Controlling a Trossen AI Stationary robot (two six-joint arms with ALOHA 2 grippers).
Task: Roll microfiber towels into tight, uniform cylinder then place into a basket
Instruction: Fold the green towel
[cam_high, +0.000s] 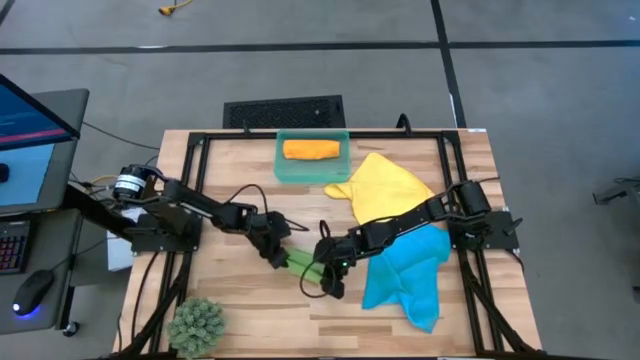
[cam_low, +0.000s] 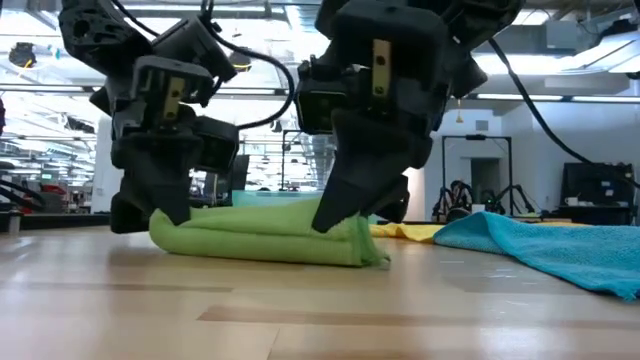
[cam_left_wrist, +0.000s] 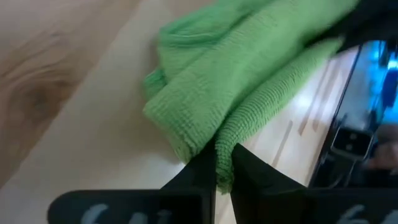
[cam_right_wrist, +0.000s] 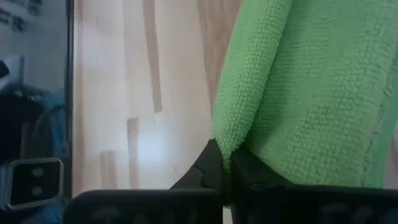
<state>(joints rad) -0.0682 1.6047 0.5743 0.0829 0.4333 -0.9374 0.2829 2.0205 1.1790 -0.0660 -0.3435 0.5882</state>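
Note:
The green towel (cam_high: 300, 265) lies near the table's middle as a loose roll, resting lengthwise on the wood in the low view (cam_low: 265, 238). My left gripper (cam_high: 274, 255) is shut at its left end and my right gripper (cam_high: 330, 277) is shut at its right end. The teal basket (cam_high: 313, 170) stands at the far edge with a rolled orange towel (cam_high: 311, 150) inside. The yellow towel (cam_high: 385, 185) and the blue towel (cam_high: 405, 280) lie spread out to the right. My left gripper pinches a folded edge of the green towel (cam_left_wrist: 227, 134) between its two fingers, at the roll's left end. The fingers (cam_low: 150, 210) slant down from the table's left. The roll rests on the table. My right gripper pinches a rounded fold of the green towel (cam_right_wrist: 229, 134) between its two fingers, at the roll's right end. The fingers (cam_low: 340, 205) slant down from the table's right. That end (cam_low: 365, 250) lies on the table.
A spiky green plant ball (cam_high: 197, 325) sits at the near left corner. The blue towel (cam_low: 560, 245) lies close to the roll's right end, under my right arm. Bare wood shows along the near edge between the ball and the blue towel.

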